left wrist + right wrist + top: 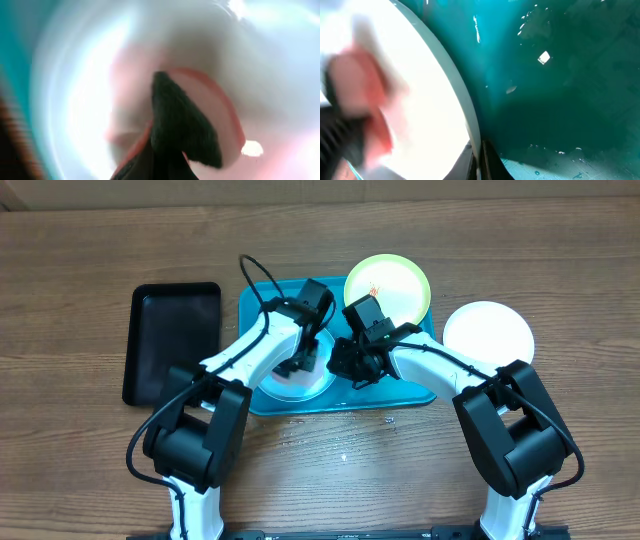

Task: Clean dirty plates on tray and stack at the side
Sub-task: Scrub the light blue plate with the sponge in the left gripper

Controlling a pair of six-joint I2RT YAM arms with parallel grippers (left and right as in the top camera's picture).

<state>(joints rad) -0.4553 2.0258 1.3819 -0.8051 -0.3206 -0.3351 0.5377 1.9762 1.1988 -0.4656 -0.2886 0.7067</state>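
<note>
Count one done: the white plate [488, 332] lies clean on the table, right of the tray [405, 396]. On the tray, the mint plate [290, 388] sits under the left gripper [305, 360] and right gripper [350, 366]. The yellow-green plate [390, 285] at the far right shows smears. Both claws are shut.

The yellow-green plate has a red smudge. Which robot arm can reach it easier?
Probably the right. The yellow-green plate sits at the tray's far right corner, on the right gripper's side; the left gripper is down over the mint-green plate.
</note>
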